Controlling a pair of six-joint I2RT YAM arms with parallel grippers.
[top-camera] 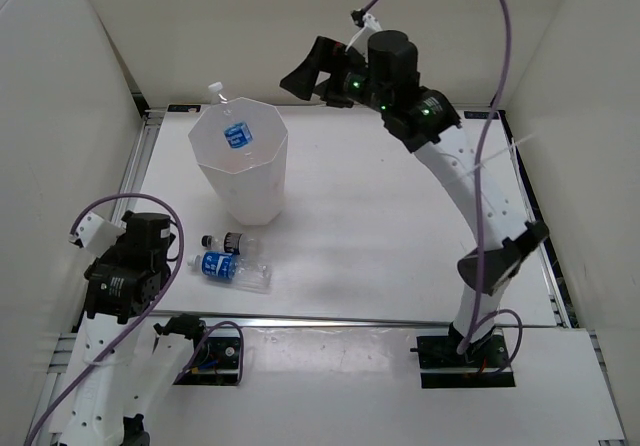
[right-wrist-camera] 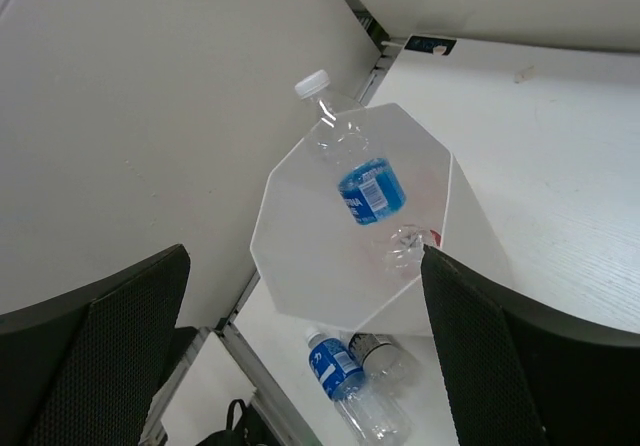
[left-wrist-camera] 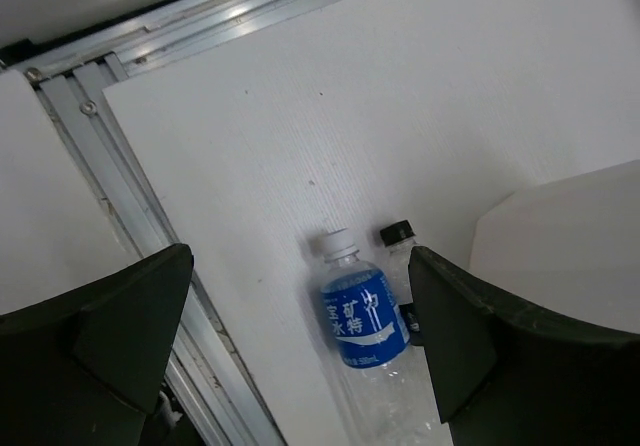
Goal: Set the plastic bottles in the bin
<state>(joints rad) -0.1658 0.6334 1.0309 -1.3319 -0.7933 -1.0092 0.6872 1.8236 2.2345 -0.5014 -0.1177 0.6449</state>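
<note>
The white faceted bin (top-camera: 262,194) stands at the back left of the table. A blue-labelled bottle (top-camera: 236,133) leans inside it, and its white cap (top-camera: 215,88) pokes over the far rim. It also shows in the right wrist view (right-wrist-camera: 368,191), beside a bit of red (right-wrist-camera: 435,235) deeper in the bin (right-wrist-camera: 300,256). A second blue-labelled bottle (top-camera: 226,267) and the short black-capped bottle (top-camera: 232,241) lie side by side in front of the bin. My left gripper (left-wrist-camera: 300,256) is open and empty raised to the left of the blue bottle (left-wrist-camera: 362,321). My right gripper (top-camera: 315,78) is open and empty, high beside the bin.
White walls enclose the table on three sides. An aluminium rail (left-wrist-camera: 130,181) runs along the table's left edge. The left arm's purple cable (top-camera: 120,201) loops above its wrist. Bare table (top-camera: 400,236) lies between the bin and the right arm.
</note>
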